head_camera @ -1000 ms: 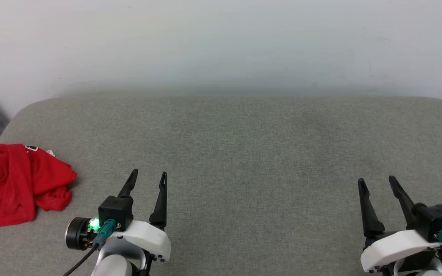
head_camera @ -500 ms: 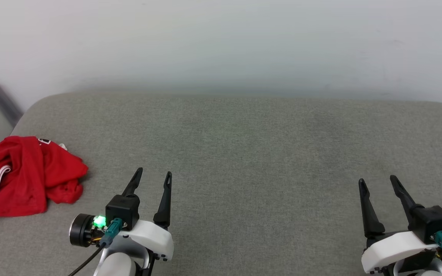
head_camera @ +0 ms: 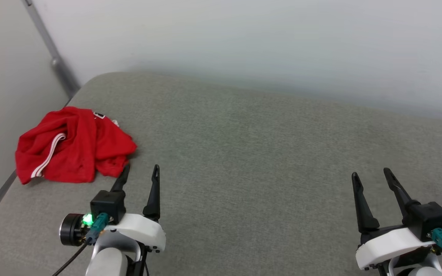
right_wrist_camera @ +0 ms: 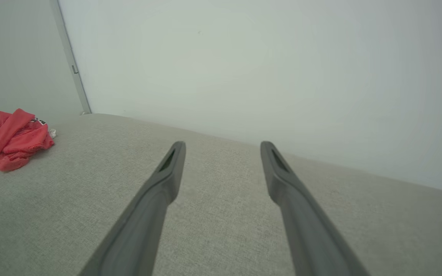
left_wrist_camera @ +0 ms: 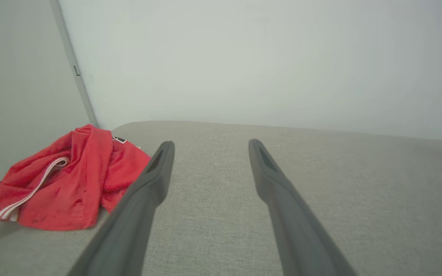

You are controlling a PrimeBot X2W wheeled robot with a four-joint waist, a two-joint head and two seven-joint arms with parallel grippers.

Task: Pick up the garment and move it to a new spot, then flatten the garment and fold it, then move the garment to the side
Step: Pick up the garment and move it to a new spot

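The left gripper (head_camera: 140, 169) is holding its two long, dark, tapering fingers spread apart with nothing between them. The right gripper (head_camera: 371, 173) is doing the same, hovering well away over bare surface. Each is extending from a smooth white wrist shell.

The garment (head_camera: 71, 145) is lying crumpled in a soft red heap at the far left of the grey woven cushion (head_camera: 251, 153), just beyond the left gripper's outer fingertip. That tip is not touching the cloth.

A white-striped trim (head_camera: 50, 153) is showing through the folds. A small dark tag (head_camera: 99, 115) is peeking out at the heap's far edge, its writing too small to read.
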